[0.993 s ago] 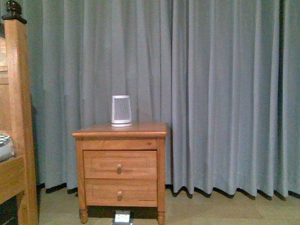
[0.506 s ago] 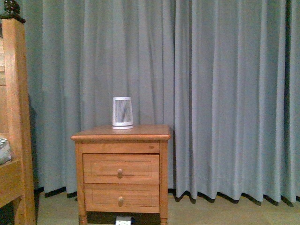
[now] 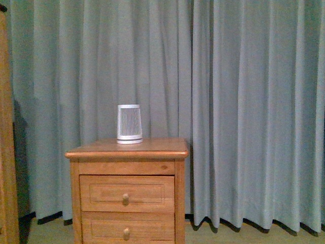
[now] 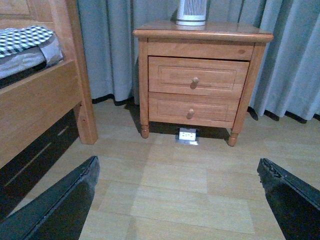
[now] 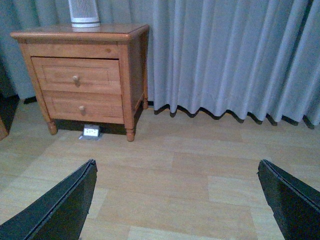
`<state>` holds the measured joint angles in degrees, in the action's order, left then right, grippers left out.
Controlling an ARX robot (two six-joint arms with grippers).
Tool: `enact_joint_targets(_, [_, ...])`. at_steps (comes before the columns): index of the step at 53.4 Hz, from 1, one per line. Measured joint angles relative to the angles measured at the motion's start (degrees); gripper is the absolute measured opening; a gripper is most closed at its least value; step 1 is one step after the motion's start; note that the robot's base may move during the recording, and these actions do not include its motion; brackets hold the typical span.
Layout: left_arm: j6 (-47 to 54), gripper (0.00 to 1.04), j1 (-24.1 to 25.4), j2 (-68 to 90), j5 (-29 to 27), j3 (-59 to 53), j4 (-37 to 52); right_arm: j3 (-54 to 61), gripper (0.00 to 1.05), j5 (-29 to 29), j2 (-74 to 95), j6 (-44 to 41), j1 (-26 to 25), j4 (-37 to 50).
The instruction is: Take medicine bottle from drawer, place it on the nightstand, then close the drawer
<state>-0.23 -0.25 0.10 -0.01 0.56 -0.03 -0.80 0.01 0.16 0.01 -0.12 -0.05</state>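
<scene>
- Pale wood-plank floor [image 5: 190, 180]; pleated grey-blue curtain [image 3: 244, 101] behind; wooden bed frame [image 4: 40, 100] near the table.
- Orange-brown table [image 3: 152, 148], rounded top edge, carries a ribbed white tapered cylinder [image 3: 129, 124].
- Its upper drawer [image 3: 101, 193], panelled and round-knobbed, sits shut; medicine bottle out of sight.
- Left jaws and right jaws: spread wide, empty.

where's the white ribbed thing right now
In the front view the white ribbed device stands upright on top of the nightstand, about mid-width and toward the back edge, just in front of the grey-blue curtain.
</scene>
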Motion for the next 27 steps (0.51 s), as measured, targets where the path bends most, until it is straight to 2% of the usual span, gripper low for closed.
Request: enact_joint_targets(27, [0.0,0.98,0.0,0.0,0.0,0.0,0.0,0.0,0.98,0.0,0.0,0.0,0.0,0.0])
